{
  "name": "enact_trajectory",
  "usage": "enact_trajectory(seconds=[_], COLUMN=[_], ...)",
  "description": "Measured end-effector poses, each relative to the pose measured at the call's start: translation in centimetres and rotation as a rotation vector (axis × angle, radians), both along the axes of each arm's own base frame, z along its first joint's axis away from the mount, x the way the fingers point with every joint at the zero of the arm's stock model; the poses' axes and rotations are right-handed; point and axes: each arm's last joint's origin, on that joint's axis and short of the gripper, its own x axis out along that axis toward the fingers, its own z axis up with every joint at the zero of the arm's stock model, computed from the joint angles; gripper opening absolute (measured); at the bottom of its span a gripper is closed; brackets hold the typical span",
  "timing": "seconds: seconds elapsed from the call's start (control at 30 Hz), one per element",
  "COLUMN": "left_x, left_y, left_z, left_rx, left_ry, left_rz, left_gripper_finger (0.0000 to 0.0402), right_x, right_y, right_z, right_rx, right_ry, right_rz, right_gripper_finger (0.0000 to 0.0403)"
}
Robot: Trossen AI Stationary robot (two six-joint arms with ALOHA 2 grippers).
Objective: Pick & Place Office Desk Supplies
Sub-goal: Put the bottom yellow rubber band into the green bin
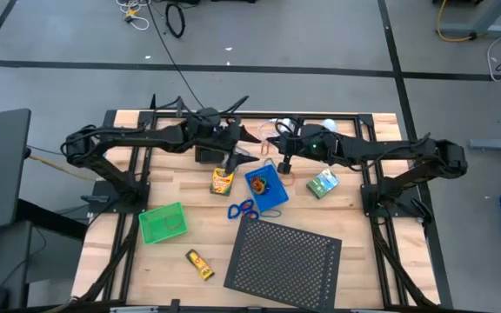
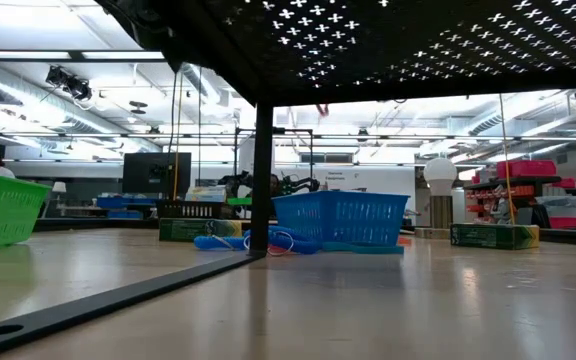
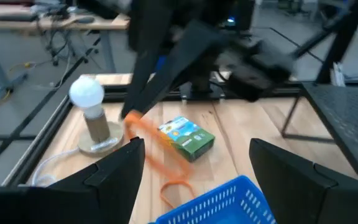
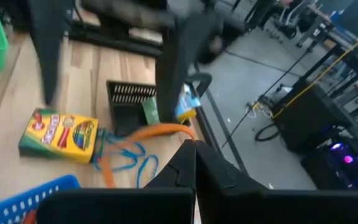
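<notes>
My right gripper point(image 4: 193, 149) is shut on an orange loop point(image 3: 157, 155) above the table's middle, just beyond the blue tray point(image 1: 266, 188). My left gripper point(image 3: 197, 149) hangs open and empty a little to the left of it, pointing toward the green-white box point(image 3: 188, 138). The yellow-green crayon box point(image 1: 223, 180) lies flat left of the blue tray, with blue loops point(image 1: 243, 209) behind it. A black tray point(image 4: 129, 102) behind the crayon box holds small items. The green tray point(image 1: 162, 223) and yellow tube point(image 1: 200, 263) sit near the front left. My right gripper pinches one end of the orange loop point(image 4: 174, 130) between the tips of its shut fingers. The fingers slant down from the table's right side. The loop trails down slack from them, and its lower end point(image 3: 169, 186) hangs well above the table.
A large black perforated sheet point(image 1: 285, 256) stands on legs at the front right. A white bulb on a round base point(image 3: 91, 115) with its cable stands at the far edge. The two arms are close together over the table's far middle.
</notes>
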Motion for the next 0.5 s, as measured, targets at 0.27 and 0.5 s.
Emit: enact_trajectory(seconds=[0.27,0.5], left_x=[1.07,1.12], left_y=[0.73,0.76], left_z=[-1.00,-1.06], left_rx=[-0.061,-0.056], left_ry=[-0.030,-0.027], left_rz=[0.145,0.205], left_gripper_finger=[0.0293,0.0290], right_x=[0.22,0.39], right_y=[0.38,0.93], right_z=[0.35,0.53], right_rx=[-0.022,-0.034], right_ry=[-0.032,-0.048], right_rz=[0.020,0.045], right_gripper_finger=[0.0000,0.0000])
